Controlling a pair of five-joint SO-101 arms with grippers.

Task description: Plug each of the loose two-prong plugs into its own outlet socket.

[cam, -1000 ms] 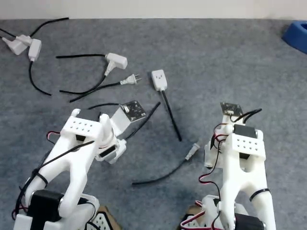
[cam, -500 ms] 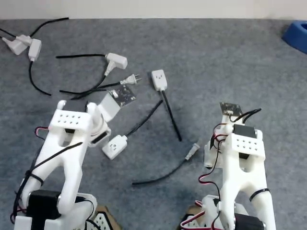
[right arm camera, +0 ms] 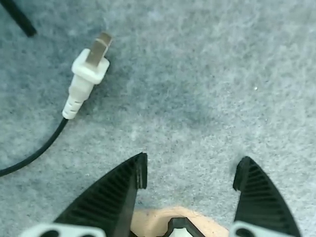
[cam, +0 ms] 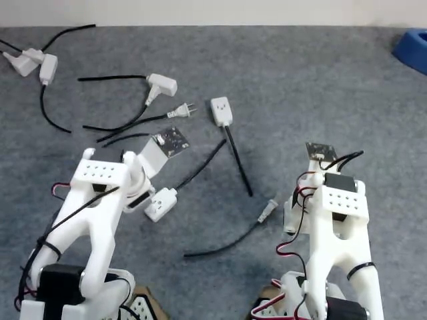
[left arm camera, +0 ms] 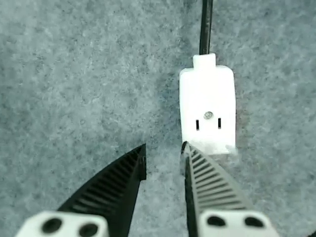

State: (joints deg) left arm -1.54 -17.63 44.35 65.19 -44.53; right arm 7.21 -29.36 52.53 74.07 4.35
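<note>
1. Left gripper [left arm camera: 164,147] hangs low over the grey carpet [left arm camera: 74,74], jaws parted by only a narrow gap and holding nothing.
2. One of its fingertips [left arm camera: 190,150] lies at the near edge of a white outlet socket [left arm camera: 206,111]; I cannot tell whether it touches.
3. That outlet socket lies flat with its two slots facing up, and its black cable [left arm camera: 206,24] leaves from the far end. From the high view I see it just beside my left arm [cam: 93,220], on the side toward the middle of the table.
4. Right gripper [right arm camera: 193,159] sits low over the carpet with its jaws spread wide and nothing between them.
5. I see a loose two-prong plug [right arm camera: 88,74] lying on the carpet ahead of the right gripper and off to one side, apart from both fingers. Its prongs point away from the gripper, and its black cord [right arm camera: 34,153] trails back from the other end.
6. Farther up the table in the high view, a second two-prong plug [cam: 181,111] lies with its prongs aimed at a second outlet socket [cam: 221,111], near it but not inserted.
7. Beyond those lie a white plug and outlet socket joined together, each on its own black lead.
8. At the far left corner a pair of white connectors [cam: 25,63] lie close together; I cannot tell whether they are joined.
9. A blue object [cam: 412,48] sits at the far right edge.
</note>
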